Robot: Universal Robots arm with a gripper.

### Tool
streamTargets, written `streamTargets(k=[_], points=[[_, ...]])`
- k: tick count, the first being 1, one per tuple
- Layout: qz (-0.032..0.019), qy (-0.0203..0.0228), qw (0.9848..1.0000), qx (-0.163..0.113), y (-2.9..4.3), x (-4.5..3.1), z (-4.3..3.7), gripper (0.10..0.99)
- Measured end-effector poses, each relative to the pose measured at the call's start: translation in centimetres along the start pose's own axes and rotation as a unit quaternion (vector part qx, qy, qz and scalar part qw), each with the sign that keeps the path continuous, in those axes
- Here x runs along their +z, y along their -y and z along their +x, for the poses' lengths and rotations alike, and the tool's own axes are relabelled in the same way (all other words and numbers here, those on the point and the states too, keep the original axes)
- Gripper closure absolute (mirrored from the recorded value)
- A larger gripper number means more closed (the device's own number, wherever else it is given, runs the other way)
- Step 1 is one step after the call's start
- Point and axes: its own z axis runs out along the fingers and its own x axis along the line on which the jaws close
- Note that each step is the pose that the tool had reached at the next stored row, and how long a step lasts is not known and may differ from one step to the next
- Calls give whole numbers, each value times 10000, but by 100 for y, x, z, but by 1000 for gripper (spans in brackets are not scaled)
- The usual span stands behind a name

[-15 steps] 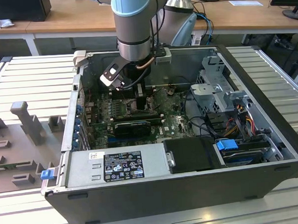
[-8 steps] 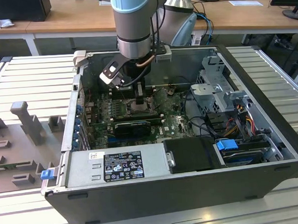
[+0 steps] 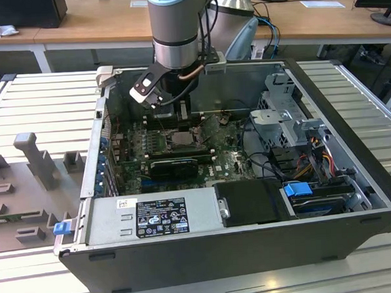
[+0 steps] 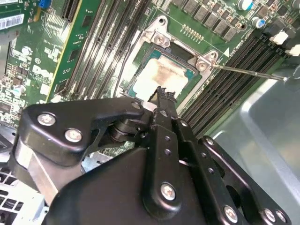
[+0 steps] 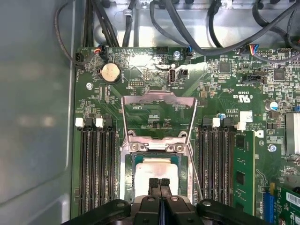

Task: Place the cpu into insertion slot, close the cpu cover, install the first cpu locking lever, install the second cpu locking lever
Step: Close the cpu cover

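The cpu (image 5: pixel 157 165), a pale square chip, lies in the insertion slot (image 5: pixel 124 174) on the green board; it also shows in the second wrist view as the cpu (image 4: pixel 157 75) inside the silvery rim (image 4: pixel 154 33). The cpu cover (image 5: pixel 159 99) is swung open and stands back from the socket, its cut-out centre showing the board behind. My gripper (image 5: pixel 159 182) hangs just above the chip's near edge with its fingers (image 4: pixel 163 96) pressed together and nothing between them. In the exterior view the gripper (image 3: pixel 183 117) reaches down into the case over the socket (image 3: pixel 182 138).
A thin locking lever (image 4: pixel 243 71) sticks out sideways from the socket corner. Long black memory slots (image 5: pixel 96 164) flank the socket on both sides. Cables (image 5: pixel 187 28) hang along the case wall behind the board. The open computer case (image 3: pixel 355 197) holds a drive cage and a power supply.
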Motion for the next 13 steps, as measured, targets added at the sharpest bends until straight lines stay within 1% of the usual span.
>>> streamTargets(k=[2,4,6,9,10,11,12,13], points=[[0,0,10000,1,-17,3,-8,980],[5,-2,10000,1,-75,10,-24,980],[21,-36,10000,5,-80,-4,-24,980],[21,-37,10000,5,-85,-67,-22,980],[21,-37,10000,4,-91,-143,-19,980],[21,-37,10000,3,-96,-195,-15,980],[21,-37,10000,4,-103,-224,-14,980],[22,-38,10000,4,-123,-224,-13,980]])
